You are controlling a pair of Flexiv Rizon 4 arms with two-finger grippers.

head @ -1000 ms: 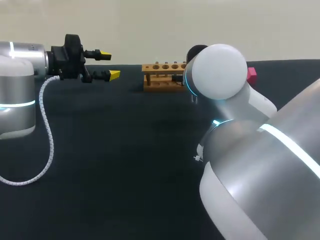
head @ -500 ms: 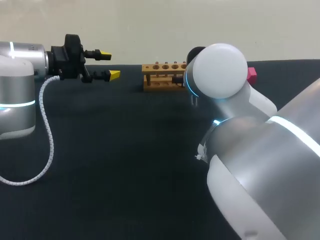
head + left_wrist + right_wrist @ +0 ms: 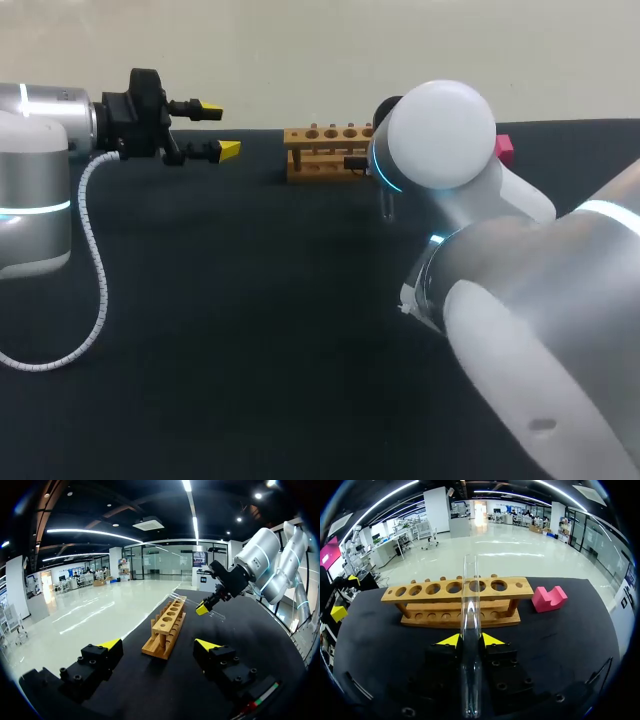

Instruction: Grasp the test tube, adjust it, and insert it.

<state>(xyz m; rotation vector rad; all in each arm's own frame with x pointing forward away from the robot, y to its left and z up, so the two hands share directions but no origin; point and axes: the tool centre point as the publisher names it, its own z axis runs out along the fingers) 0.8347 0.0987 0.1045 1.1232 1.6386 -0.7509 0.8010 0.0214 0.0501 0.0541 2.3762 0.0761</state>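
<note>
A clear glass test tube [image 3: 470, 585] stands between the yellow tips of my right gripper [image 3: 471, 641], which is shut on it, the tube's open end pointing at the wooden rack [image 3: 455, 599] just ahead. From the head view the right wrist [image 3: 440, 135] hides that gripper; only the tube's end [image 3: 386, 206] hangs out below it, beside the rack [image 3: 322, 152]. My left gripper [image 3: 221, 130] hovers open at the table's far left, apart from the rack. In the left wrist view its open fingers [image 3: 159, 645] frame the rack [image 3: 167, 625], with the right gripper [image 3: 209, 605] and tube [image 3: 187, 600] beyond.
A pink notched block [image 3: 549, 598] lies on the black table right of the rack, also showing behind the right wrist as a pink block [image 3: 503, 148]. The rack has a row of several holes. A white coiled cable [image 3: 90, 270] hangs from the left arm.
The right arm's big lower links have swung toward the right, and the tube's end hangs a little lower beside the rack. The left arm has not moved.
</note>
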